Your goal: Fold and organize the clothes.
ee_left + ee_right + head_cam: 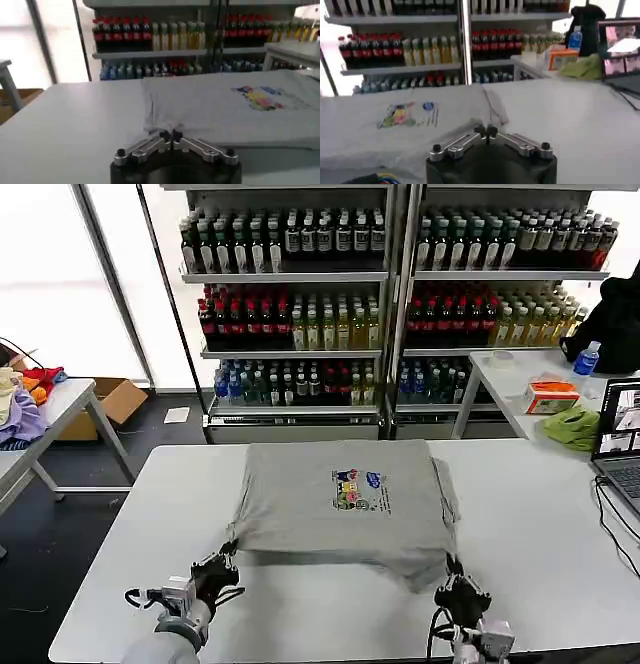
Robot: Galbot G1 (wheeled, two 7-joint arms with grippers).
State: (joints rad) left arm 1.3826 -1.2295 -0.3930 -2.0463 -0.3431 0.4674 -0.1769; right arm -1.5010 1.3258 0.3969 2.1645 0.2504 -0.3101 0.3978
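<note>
White table [540,524] bears the shirt [340,499], its near corners pinched by left tool [222,569] and right tool [457,586].

Laptop [622,446] cut by frame edge

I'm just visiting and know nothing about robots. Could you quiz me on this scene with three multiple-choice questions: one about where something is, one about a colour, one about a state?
1. Where does the grey shirt lie?
A. on the white table
B. on the floor
C. on a drinks shelf

2. What colour is the cloth beside the laptop?
A. blue
B. lime green
C. black

3. How are the left tool and right tool?
A. both wide open
B. one open
C. both shut

Answers: 1 A, the shirt is spread on the tabletop. 2 B, it is clearly lime green. 3 C, each wrist view shows fingertips meeting.
</note>
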